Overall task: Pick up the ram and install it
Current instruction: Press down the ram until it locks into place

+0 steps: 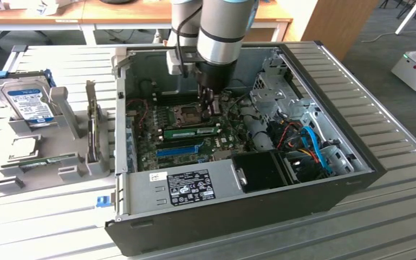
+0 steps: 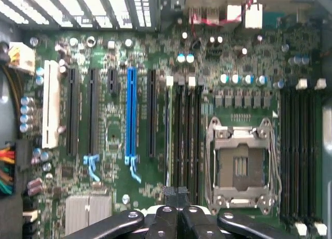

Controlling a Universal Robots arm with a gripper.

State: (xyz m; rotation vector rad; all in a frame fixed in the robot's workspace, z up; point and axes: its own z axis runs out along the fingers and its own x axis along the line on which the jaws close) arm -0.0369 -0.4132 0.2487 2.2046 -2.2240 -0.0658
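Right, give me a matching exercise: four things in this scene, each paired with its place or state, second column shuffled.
Things:
1. hard drive
2. blue slot
3. CPU socket
4. gripper

Places or states:
A. shut, over the motherboard inside the case
B. upright in the grey stand, outside the case on the exterior view's left
C. square, ringed by a metal frame
D. long and narrow, between black slots

Pairs: 1-B, 2-D, 3-C, 4-A
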